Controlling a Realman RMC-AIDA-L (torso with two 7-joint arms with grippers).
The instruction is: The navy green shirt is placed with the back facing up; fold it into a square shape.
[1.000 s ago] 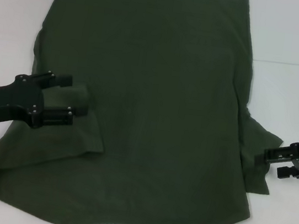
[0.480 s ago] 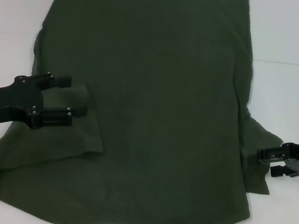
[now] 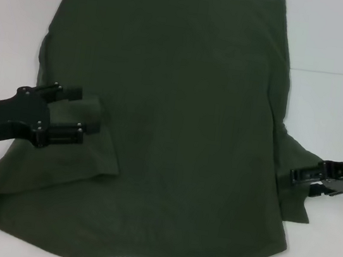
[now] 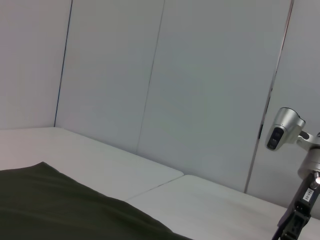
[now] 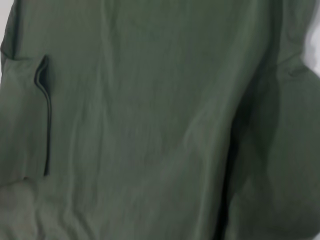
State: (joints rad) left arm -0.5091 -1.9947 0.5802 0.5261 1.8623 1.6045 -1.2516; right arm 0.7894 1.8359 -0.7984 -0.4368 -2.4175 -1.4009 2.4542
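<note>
The navy green shirt [image 3: 172,122] lies spread flat on the white table [image 3: 333,113], far bigger than both grippers. Its left sleeve [image 3: 85,155] is folded inward onto the body. My left gripper [image 3: 87,111] hovers over that folded sleeve, fingers spread apart and open, with fabric showing between them. At the shirt's right sleeve [image 3: 294,165], my right gripper [image 3: 298,180] stands open with its tips at the sleeve's edge. The right wrist view is filled with shirt fabric [image 5: 150,120] and a dark hem edge [image 5: 46,120]. The left wrist view catches a corner of the shirt [image 4: 60,205].
White table surface [image 3: 337,43] surrounds the shirt, with a seam line on the right side. Pale wall panels [image 4: 165,75] stand behind the table. The right arm [image 4: 300,210] shows far off in the left wrist view.
My right gripper has moved left, from beside the right sleeve to its edge. The left gripper and the shirt have not moved.
</note>
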